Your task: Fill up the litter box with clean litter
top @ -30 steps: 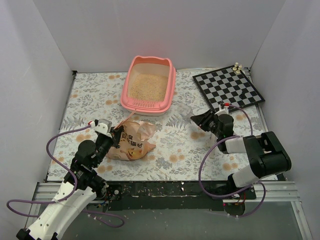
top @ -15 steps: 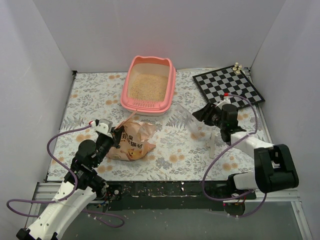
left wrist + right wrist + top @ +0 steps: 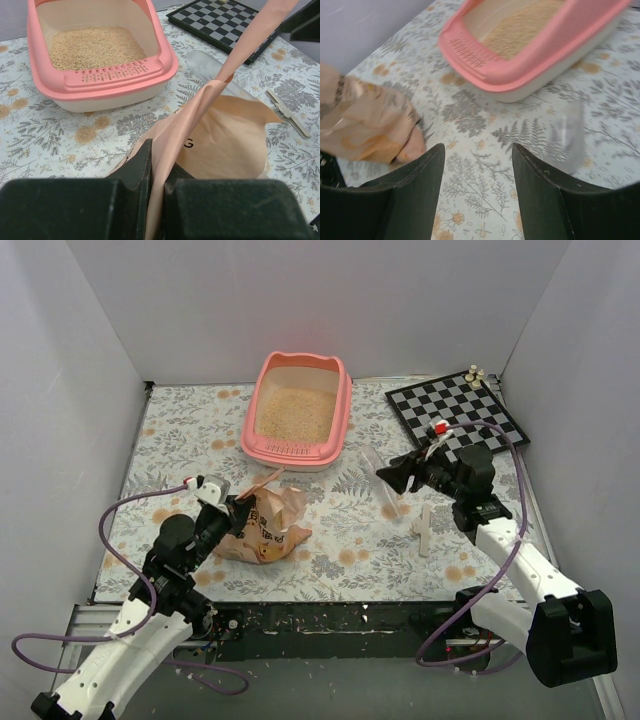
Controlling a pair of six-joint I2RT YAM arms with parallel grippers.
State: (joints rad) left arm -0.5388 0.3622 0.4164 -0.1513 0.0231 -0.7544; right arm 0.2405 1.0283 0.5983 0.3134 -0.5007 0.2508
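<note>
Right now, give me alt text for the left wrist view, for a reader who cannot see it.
The left tool, low in the frame, is shut on a flap of the orange-tan plastic bag. Beyond the bag, on a floral mat, stands a pink litter box holding beige litter, with a clear scoop and a chessboard to its right.

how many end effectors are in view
2. The left end effector, near left, is shut on the orange-tan printed plastic bag; the right end effector hangs open to the right of the bag.
</note>
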